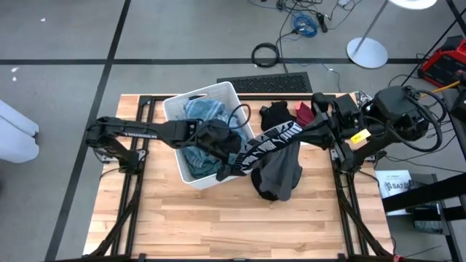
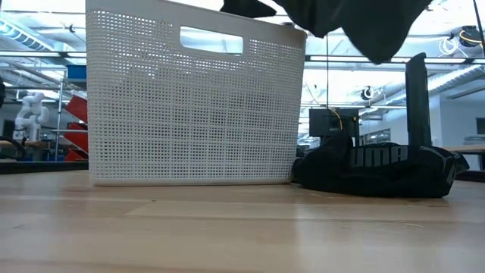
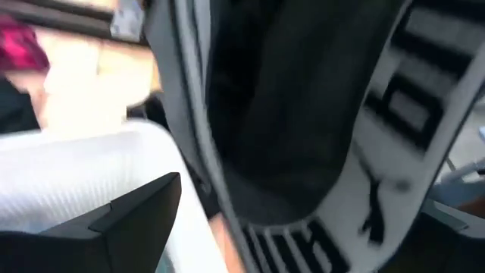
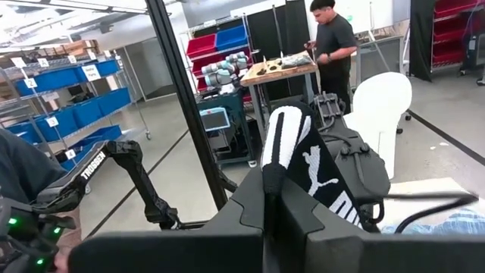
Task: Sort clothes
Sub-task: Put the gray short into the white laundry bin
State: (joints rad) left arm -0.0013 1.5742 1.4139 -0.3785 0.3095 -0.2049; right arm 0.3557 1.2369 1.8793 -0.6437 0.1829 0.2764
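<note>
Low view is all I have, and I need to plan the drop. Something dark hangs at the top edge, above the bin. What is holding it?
Observer: The right gripper, shut on the garment's black-and-white waistband. The garment hangs mostly beside the bin, over the table.
Operator: Is the left gripper on it too?
Observer: The left gripper is open at the bin's edge, by the waistband's other end. I cannot see it touching.
Operator: Is anything in the bin?
Observer: Yes, teal and blue clothes.
</note>
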